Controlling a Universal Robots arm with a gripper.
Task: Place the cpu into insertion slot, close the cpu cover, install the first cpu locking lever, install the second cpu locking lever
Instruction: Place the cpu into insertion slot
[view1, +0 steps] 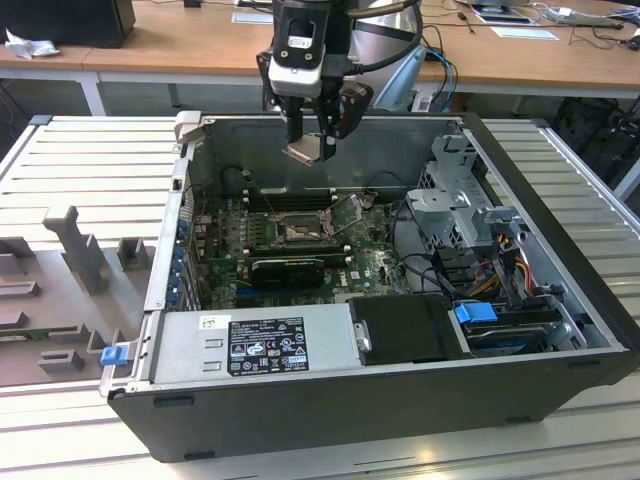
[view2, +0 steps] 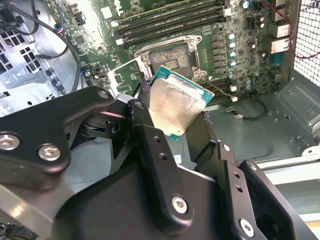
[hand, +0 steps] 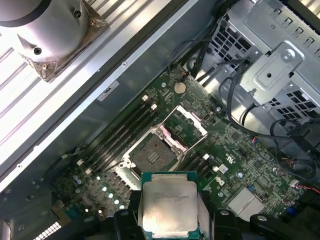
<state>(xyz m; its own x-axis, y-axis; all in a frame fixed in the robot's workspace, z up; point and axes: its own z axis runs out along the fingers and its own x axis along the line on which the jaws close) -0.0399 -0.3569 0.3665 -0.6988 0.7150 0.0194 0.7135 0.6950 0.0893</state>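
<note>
Step 1 in hand: gripper (view1: 314, 146) pinches the cpu (hand: 168, 207) by its edges, tilted, above the open case (view1: 380, 410) and well above the bare insertion slot (hand: 152, 151), cpu cover (hand: 186, 125) flipped open; seating likely needs it levelled, squared, lowered straight.

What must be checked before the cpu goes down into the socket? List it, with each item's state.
1. cpu held in the gripper: ok, clamped on two opposite edges in both wrist views.
2. insertion slot empty: ok, its contact field lies bare.
3. cpu cover swung open, off the slot: ok.
4. Cables away from the slot: ok, they run beside the drive cage, apart from it.
5. cpu squared to the slot: cannot tell; it hangs above the board.
</note>
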